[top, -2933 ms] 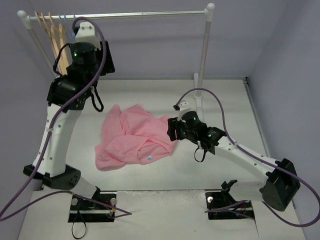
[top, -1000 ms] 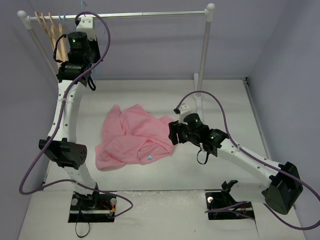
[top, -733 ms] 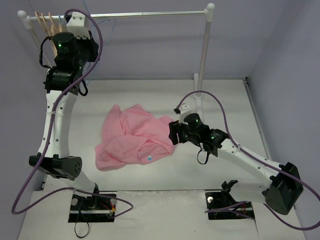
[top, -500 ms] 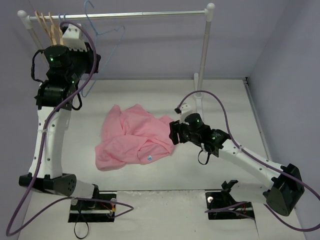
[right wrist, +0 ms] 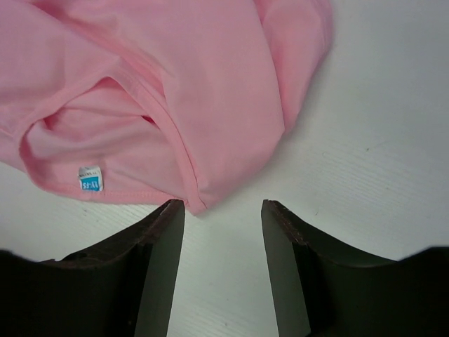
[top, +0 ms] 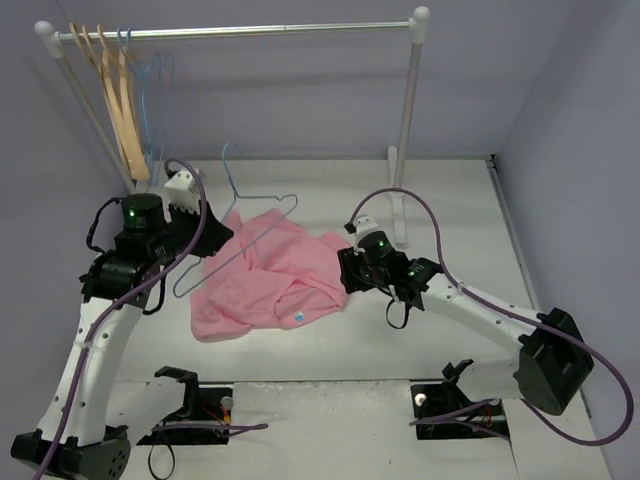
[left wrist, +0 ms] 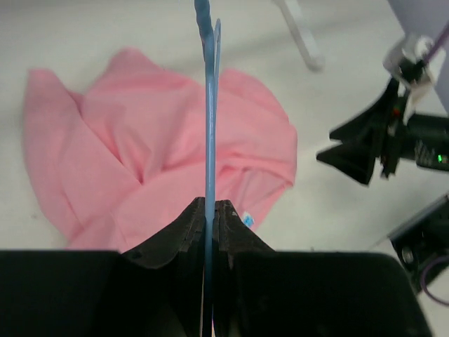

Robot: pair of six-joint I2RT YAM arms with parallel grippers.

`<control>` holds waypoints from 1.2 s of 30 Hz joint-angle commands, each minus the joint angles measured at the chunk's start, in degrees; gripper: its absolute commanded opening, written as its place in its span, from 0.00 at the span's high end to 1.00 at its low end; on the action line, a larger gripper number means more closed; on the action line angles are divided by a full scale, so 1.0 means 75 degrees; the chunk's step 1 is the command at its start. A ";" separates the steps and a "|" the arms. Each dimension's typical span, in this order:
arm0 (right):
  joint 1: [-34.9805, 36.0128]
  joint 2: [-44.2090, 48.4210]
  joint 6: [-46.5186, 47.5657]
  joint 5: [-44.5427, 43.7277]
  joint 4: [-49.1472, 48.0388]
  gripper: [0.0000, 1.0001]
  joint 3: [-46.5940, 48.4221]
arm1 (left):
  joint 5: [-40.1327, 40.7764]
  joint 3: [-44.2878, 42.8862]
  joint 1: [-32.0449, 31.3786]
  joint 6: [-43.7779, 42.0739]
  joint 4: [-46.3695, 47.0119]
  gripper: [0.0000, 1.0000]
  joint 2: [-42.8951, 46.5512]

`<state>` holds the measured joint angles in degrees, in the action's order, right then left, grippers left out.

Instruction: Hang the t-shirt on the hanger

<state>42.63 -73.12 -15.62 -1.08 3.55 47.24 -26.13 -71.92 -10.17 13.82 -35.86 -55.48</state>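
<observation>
Top view: t-shirt (top: 265, 275) lies crumpled mid-desk (top: 450, 200), pink and limp, with folds all over. My left pincer (top: 205, 238) carries the hanger (top: 290, 200) high over the shirt's left half, hook pointing at the far rail (top: 250, 30), where tan wooden hangers (top: 120, 100) crowd the left end. My right pincer (top: 345, 272) sits at the shirt's right edge.

Left wrist: left pincer (left wrist: 209, 207) is pinched tight on the blue hanger (left wrist: 209, 105), seen edge-on, so just a thin line. Thin wire, prob. light and a bit springy. It could swivel in such a narrow pinch, so I'd keep the squeeze firm. Shirt (left wrist: 140, 140) spreads below and the label peeks out beside my fingertip.

Right wrist: right pincer (right wrist: 223, 205) is about half open, nothing in it. A folded edge of the t-shirt (right wrist: 175, 70) ends just beside one finger (right wrist: 172, 210). The label (right wrist: 90, 178) marks the neck opening, off to the side. Cloth looks soft and floppy, w/ no stiffness at all, so one pinch will prob. drag extra layers along. Best hold, I reckon, is the stitched neck band near that label: it's a thicker seam, less slip, and it opens the hole the wire must enter.
</observation>
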 commanded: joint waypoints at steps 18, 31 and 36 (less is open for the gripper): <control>0.1195 -0.2050 -0.0637 -0.1168 -0.0907 0.55 0.0087 | 0.0882 0.2839 -0.1620 0.0747 -0.0083 1.00 0.1585; 0.1183 -0.2825 -0.0262 -0.2023 -0.1001 1.00 0.0649 | 0.0743 0.2945 -0.1620 0.0606 0.0023 1.00 0.1772; 0.1066 -0.2520 0.0171 -0.1849 -0.0697 1.00 0.1083 | 0.0449 0.2840 -0.1620 0.0372 0.0000 1.00 0.1983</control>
<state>51.27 -94.94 -16.82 -13.37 -1.87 51.35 -20.51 -48.10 -22.09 18.11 -39.57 -41.43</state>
